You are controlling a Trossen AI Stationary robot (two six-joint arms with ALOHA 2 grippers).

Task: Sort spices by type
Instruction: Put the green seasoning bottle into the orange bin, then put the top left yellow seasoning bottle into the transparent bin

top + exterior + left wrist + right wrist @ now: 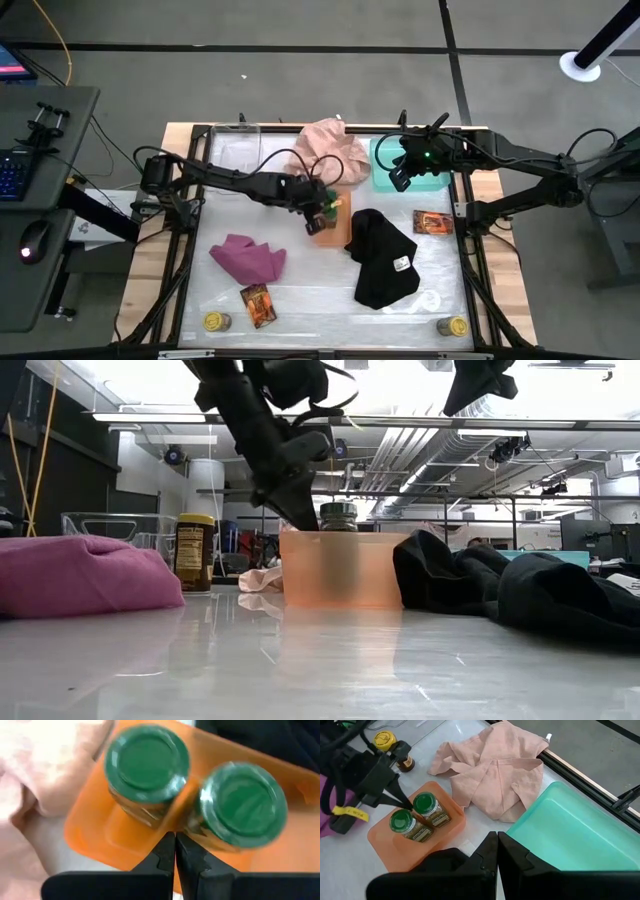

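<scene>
Two green-lidded jars [147, 762] [242, 807] stand upright side by side in the orange tray [331, 222], also seen as jars [427, 807] [405, 824]. My left gripper [175, 840] is shut, its tips at the gap between the jars. My right gripper [496, 840] is shut and hovers over the teal tray [570, 835], holding nothing. Yellow-lidded jars stand near the near edge [216, 321] [452, 326], and another [385, 740] stands beyond the left arm. Red-brown packets lie flat on the table [258, 305] [433, 222]. My left gripper's shut fingertips [406, 804] point slanting down from the table's left into the gap between the two green-lidded jars, just above the orange tray. Whether they touch either jar, I cannot tell.
A pink cloth [332, 150] lies beside the orange tray on the far side. A black cloth [385, 258] is heaped to its right, a magenta cloth [248, 258] to its near left. A clear container [235, 145] sits at the far left.
</scene>
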